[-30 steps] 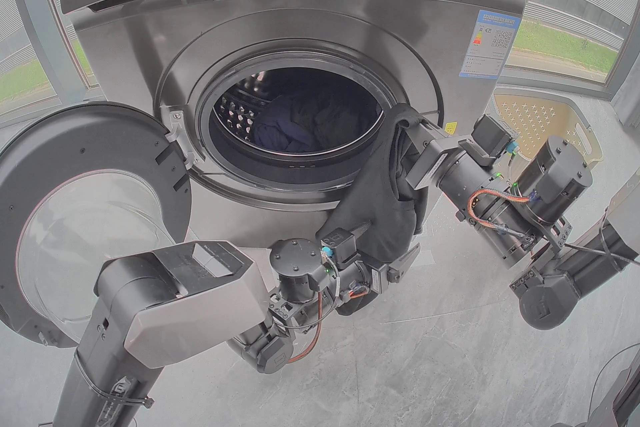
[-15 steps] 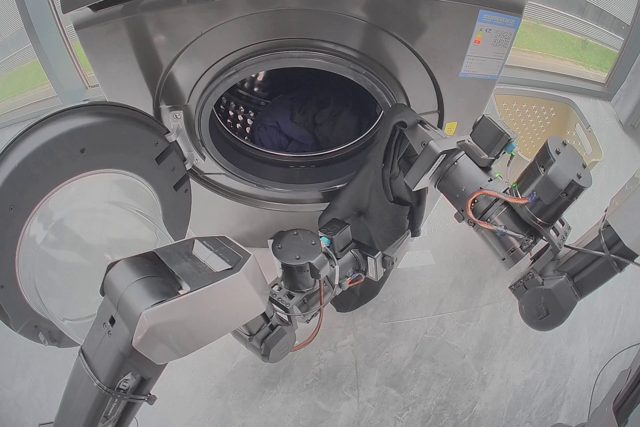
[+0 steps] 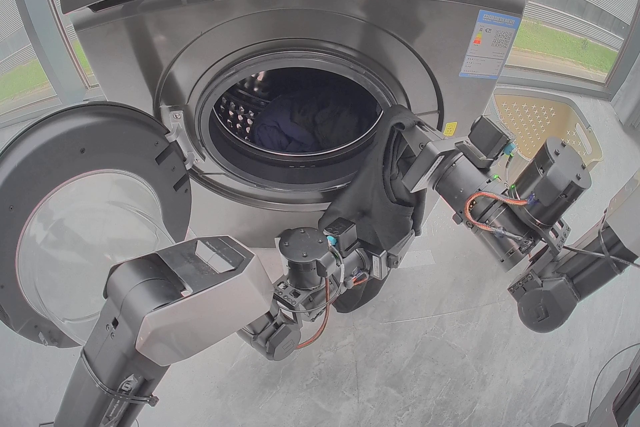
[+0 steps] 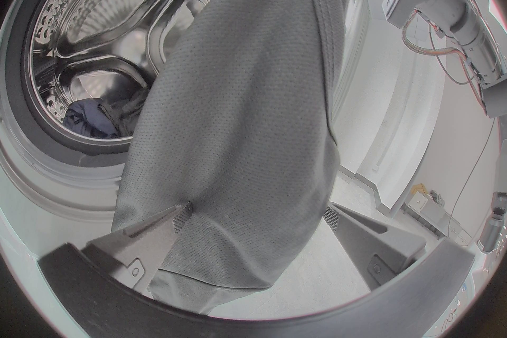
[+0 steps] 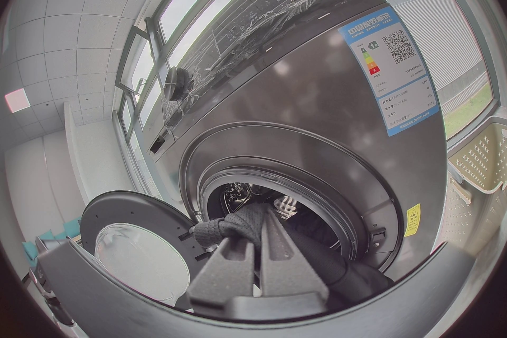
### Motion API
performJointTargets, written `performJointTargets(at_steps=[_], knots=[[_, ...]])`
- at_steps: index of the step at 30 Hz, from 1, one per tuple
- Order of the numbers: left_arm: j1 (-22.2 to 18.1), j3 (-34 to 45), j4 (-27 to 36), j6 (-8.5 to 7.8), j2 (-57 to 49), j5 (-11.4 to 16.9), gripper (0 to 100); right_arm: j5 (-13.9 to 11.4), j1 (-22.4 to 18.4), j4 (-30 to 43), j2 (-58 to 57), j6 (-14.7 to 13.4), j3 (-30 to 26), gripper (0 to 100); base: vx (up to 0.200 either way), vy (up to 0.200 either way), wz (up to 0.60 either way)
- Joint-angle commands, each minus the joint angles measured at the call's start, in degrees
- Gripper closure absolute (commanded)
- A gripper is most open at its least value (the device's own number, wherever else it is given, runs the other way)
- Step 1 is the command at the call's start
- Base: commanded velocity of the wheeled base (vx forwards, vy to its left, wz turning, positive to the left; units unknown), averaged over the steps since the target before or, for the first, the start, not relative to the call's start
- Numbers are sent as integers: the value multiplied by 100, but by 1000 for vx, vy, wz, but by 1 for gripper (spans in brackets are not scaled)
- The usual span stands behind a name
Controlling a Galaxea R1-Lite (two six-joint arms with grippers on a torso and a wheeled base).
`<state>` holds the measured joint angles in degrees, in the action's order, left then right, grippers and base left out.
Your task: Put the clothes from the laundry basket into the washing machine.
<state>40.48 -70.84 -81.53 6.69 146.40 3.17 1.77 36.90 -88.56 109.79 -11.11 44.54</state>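
Observation:
A dark grey garment (image 3: 373,195) hangs in front of the right rim of the washing machine (image 3: 300,15) opening. My right gripper (image 3: 403,128) is shut on its top edge, and in the right wrist view the fingers (image 5: 256,233) pinch the bunched cloth (image 5: 232,225). My left gripper (image 3: 393,251) stands open lower down, its fingers (image 4: 179,212) on either side of the hanging garment (image 4: 248,117), which drapes between them. Dark clothes (image 3: 300,115) lie inside the drum (image 4: 95,38). A beige laundry basket (image 3: 547,121) stands to the right of the machine.
The round machine door (image 3: 80,181) is swung open to the left, close to my left arm. The grey tiled floor (image 3: 433,348) lies below the grippers. Windows run behind the machine.
My left gripper has stayed at about the same height and come closer to the hanging garment. The right gripper has barely shifted and keeps hold of the cloth.

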Motion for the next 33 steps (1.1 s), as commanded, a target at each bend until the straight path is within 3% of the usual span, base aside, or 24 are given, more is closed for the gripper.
performJointTargets(at_steps=[1, 3, 4, 18, 27, 33], knots=[[-23, -106, 23, -1, 20, -97, 0, -1, 10, -3, 7, 3, 2, 100, 0, 0, 0], [-14, -106, 14, -1, 29, -150, 0, -1, 10, -3, 7, 3, 2, 100, 0, 0, 0], [-14, -106, 14, -1, 29, -150, 100, -1, 10, -3, 7, 3, 2, 100, 0, 0, 0], [-23, 211, -73, -1, -296, -159, 100, -1, 1, -3, 7, -6, -25, 100, 0, 0, 0], [-23, 2610, -487, -19, -1948, -18, 100, -1, -87, -3, 7, -6, -42, 100, 0, 0, 0], [-252, 3647, -733, -1, -2651, 122, 100, 69, -113, -3, -1, -32, -51, 100, 0, 0, 0]])
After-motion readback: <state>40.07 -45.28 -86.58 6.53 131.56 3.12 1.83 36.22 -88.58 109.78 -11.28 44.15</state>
